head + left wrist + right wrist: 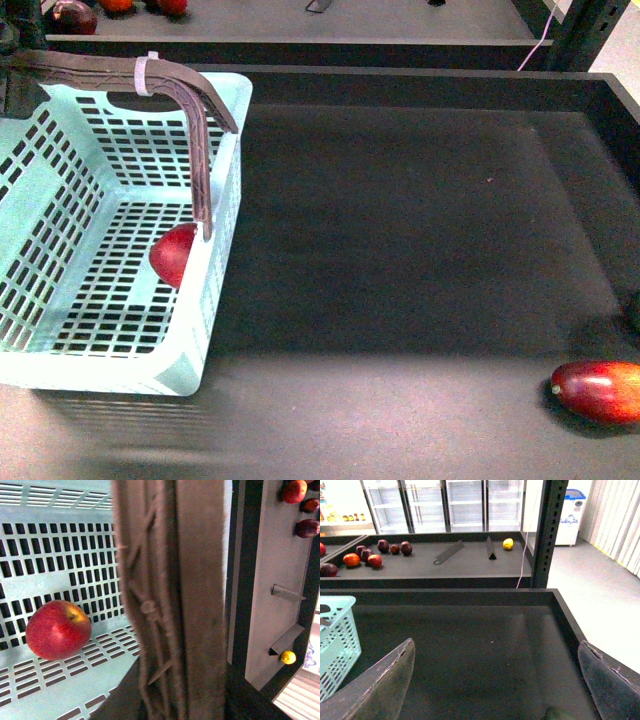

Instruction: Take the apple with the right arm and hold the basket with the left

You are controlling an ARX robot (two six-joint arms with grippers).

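Note:
The turquoise basket (195,330) stands at the left of the black tray. The red apple (174,255) lies on its slotted floor by the near-right wall, and shows with its yellowish stem patch in the left wrist view (58,630). My left gripper (12,60) is shut on the basket's brown-purple handle (200,150), which carries a white zip tie (146,74). The handle (170,605) fills the left wrist view and hides the jaws. My right gripper (497,685) is open and empty above the bare tray, right of the basket (337,640); it is out of the front view.
An elongated dark-red fruit (600,390) lies at the tray's near right. The tray has a raised black rim (620,100). Behind it a shelf holds several red fruits (365,557), a yellow fruit (508,543) and a dark upright post (547,530).

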